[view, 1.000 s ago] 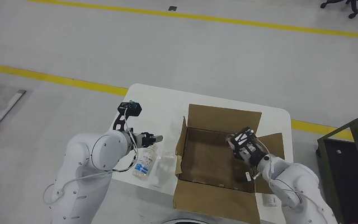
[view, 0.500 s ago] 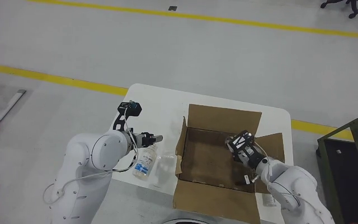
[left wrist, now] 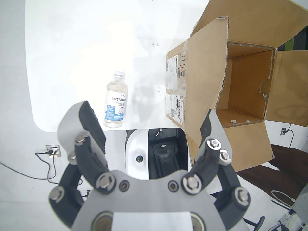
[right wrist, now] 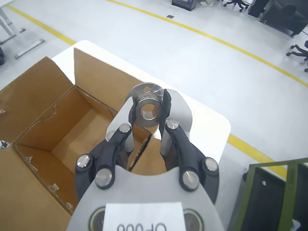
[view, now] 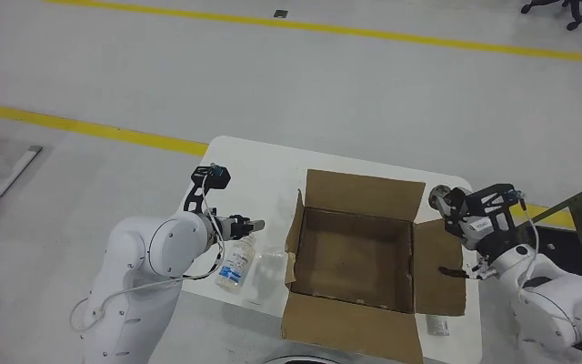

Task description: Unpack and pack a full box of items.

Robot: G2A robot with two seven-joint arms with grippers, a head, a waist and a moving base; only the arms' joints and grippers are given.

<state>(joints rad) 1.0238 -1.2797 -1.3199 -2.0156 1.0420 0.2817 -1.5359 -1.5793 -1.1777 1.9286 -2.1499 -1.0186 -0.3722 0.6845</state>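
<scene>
An open cardboard box point(view: 355, 259) stands on the white table point(view: 255, 164), its inside showing bare cardboard. My right gripper point(view: 447, 202) hovers over the box's right flap, shut on a round metal flange point(view: 440, 196). The right wrist view shows the flange point(right wrist: 147, 111) pinched between the right gripper's point(right wrist: 148, 106) fingers, with the box point(right wrist: 48, 111) below. A clear bottle point(view: 236, 264) with a blue label lies on the table left of the box. My left gripper point(view: 251, 224) hangs open just above it. In the left wrist view the left gripper point(left wrist: 149, 118) is empty above the bottle point(left wrist: 116, 99) and the box point(left wrist: 240, 85).
A small clear item point(view: 437, 325) lies on the table by the box's front right flap. A green-framed cart point(view: 550, 264) stands right of the table. The box's flaps point(view: 355, 328) spread outwards on all sides but the left.
My right gripper has risen out of the box and swung to the right over the right flap, carrying the metal flange. The left arm and the bottle have not moved.
</scene>
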